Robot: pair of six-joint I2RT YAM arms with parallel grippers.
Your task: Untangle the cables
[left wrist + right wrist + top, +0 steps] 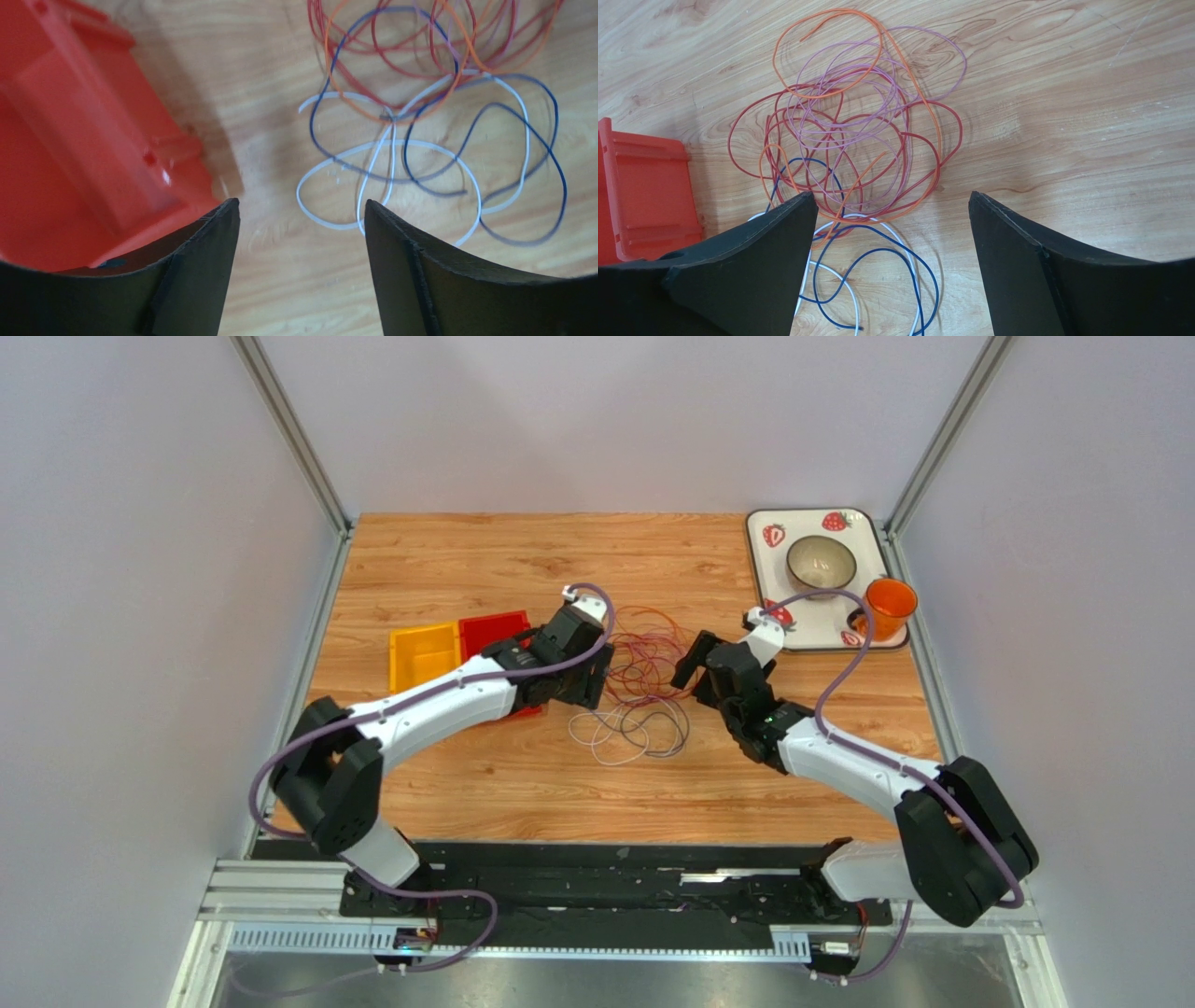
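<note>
several thin looping cables (638, 686) tangled on grained wood table (463, 560) | both jaws wide apart, empty

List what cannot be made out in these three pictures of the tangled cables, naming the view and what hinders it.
Top view: the cables are too thin to tell which strand crosses over which.
Top view: the left arm covers part of the red bin.
Left wrist view: the red and orange loops run off the top edge.
Right wrist view: the white and blue cables pass behind the right fingers and off the bottom edge.
</note>
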